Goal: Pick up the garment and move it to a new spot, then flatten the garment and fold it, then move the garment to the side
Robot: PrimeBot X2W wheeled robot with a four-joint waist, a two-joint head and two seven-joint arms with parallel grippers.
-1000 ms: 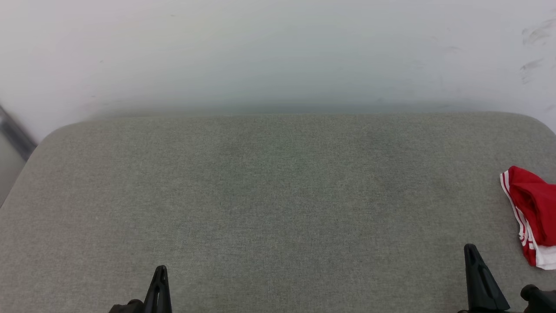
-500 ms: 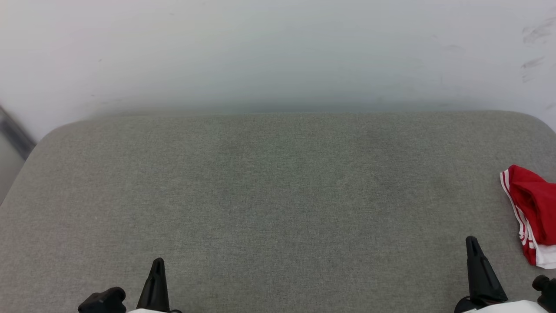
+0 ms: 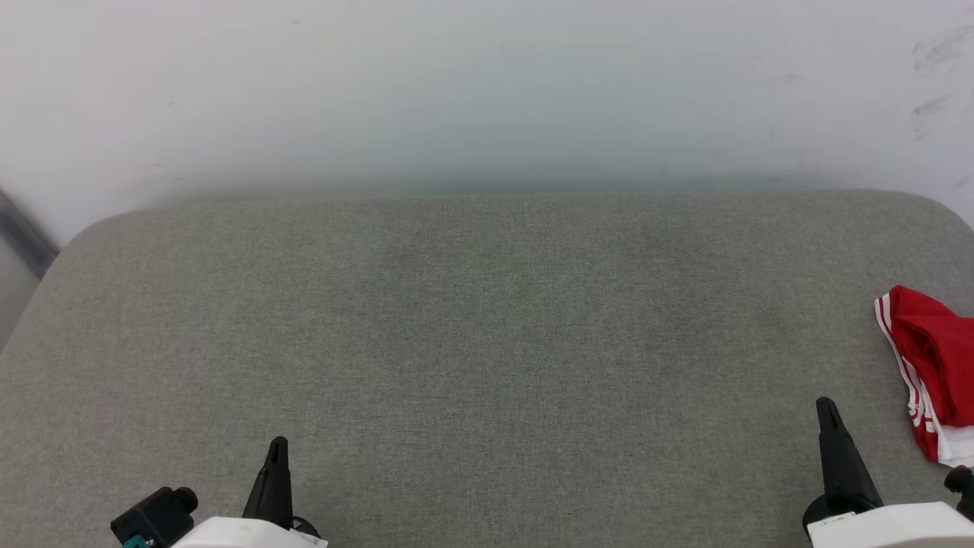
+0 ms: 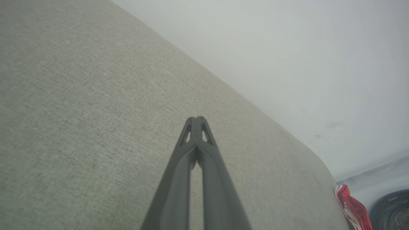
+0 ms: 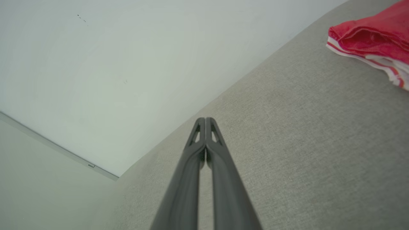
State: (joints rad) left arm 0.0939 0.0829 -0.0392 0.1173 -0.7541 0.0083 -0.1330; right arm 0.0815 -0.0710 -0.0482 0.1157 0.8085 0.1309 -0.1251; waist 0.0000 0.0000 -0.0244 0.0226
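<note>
Left gripper [image 3: 276, 443] and right gripper [image 3: 824, 403] both pinched fully closed, holding nothing, well above the grey fabric surface [image 3: 487, 342]; red jersey [image 3: 932, 365] sits bunched at its right edge, so I'd open the right one wide, swing right, and pinch a thick fold.

The grey woven-fabric counter [image 3: 487, 342] gives open passage across its left, middle and near stretches. A bunched red-and-white garment [image 3: 932, 358] occupies the right edge; a white wall [image 3: 487, 91] blocks the far side.
</note>
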